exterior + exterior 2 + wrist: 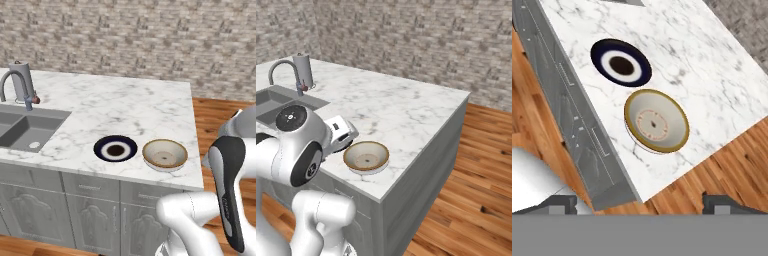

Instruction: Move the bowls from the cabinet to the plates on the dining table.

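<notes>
One bowl (656, 121) beside black plate (621, 63)

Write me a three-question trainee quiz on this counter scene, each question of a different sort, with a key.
1. True or false: the bowl sits beside the black plate near the corner of the marble dining table.
2. Multiple choice: what lies on the black plate? A) a bowl B) a cup C) nothing
3. Fill in: the pincer fingertips stand wide apart with nothing between them, so the pincer is ____.

Key: 1 true; 2 C; 3 open.
</notes>
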Tool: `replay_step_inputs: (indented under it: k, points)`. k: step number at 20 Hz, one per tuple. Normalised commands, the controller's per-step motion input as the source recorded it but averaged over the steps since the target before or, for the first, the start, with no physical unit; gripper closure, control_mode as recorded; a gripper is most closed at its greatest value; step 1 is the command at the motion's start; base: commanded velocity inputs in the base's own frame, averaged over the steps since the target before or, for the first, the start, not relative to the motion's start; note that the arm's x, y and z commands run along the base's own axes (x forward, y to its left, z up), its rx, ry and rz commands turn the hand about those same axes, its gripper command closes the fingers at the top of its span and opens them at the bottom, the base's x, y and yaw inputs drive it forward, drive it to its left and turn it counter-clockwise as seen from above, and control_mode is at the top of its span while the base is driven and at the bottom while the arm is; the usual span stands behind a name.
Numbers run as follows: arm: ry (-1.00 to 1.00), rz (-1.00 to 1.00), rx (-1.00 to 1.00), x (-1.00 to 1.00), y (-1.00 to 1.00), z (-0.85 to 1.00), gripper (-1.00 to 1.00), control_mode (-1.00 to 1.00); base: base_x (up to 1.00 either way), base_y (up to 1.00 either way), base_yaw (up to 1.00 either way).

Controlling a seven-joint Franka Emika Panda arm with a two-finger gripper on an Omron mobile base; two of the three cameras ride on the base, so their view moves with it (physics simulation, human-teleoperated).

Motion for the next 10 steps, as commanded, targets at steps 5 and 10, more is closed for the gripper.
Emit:
replay_step_inputs:
  k: [5, 10]
  points:
    - [-0.11, -0.04, 0.01, -0.22, 0.0, 0.27, -1.0, -1.0, 0.0, 0.0, 0.0]
    - [-0.09, -0.04, 0.01, -0.14, 0.0, 0.26, -1.0, -1.0, 0.0, 0.0, 0.0]
